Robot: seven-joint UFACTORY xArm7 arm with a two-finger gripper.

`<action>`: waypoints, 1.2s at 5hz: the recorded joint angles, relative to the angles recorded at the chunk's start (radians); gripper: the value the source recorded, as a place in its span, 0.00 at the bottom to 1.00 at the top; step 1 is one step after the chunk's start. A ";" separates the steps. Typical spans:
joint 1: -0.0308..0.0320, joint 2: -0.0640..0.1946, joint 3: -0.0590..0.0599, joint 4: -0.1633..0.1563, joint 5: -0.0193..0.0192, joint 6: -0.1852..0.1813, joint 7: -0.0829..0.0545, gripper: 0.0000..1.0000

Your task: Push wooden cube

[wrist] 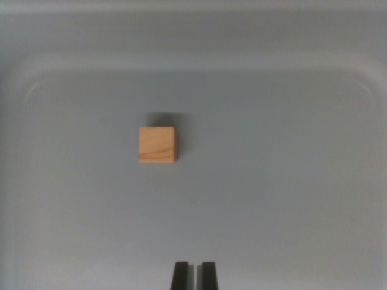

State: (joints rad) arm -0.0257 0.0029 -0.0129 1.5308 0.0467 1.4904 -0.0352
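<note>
Tray: you see a grey tray (290,199) with rounded corners filling the wrist view, its raised rim curving across the top.
Wooden cube: your wooden cube (157,144) sits flat on the tray floor, slightly toward the wrist view's left of centre, casting a small shadow behind it.
Gripper: your gripper (193,275) shows at the bottom edge, its two dark fingertips pressed nearly together, well apart from the cube.
</note>
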 joint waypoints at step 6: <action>0.0068 0.039 0.010 -0.070 -0.0027 -0.103 0.014 0.00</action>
State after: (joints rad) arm -0.0189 0.0421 -0.0031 1.4607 0.0440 1.3875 -0.0207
